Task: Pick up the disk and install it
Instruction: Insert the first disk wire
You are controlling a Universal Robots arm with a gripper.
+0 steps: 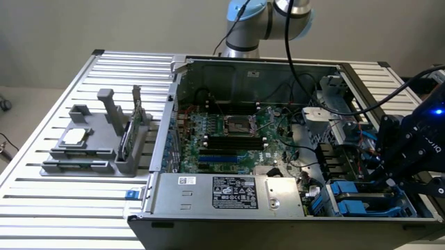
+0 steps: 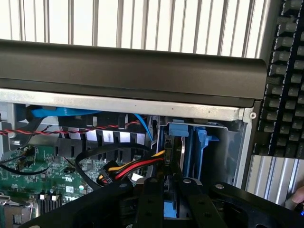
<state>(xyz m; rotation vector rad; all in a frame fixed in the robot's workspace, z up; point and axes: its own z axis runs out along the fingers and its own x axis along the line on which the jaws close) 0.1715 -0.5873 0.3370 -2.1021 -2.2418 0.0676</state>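
Disk [image 2: 174, 152], a flat silver-grey metal drive in a blue plastic carrier, stands on edge in the blue-railed drive bay [image 1: 351, 200], lower right of the exterior frame. Black gripper [image 1: 393, 179] sits right over it inside the open grey metal computer case [image 1: 230, 61]. Jaws clamped or free: cannot tell.

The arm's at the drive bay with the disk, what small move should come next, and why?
Probably ease the disk straight into the drive bay, slowly: the gripper is right over its blue carrier, though whether clamped or free I cannot tell, lined up with the bay's blue rails, and red-and-yellow cables lie close beside.
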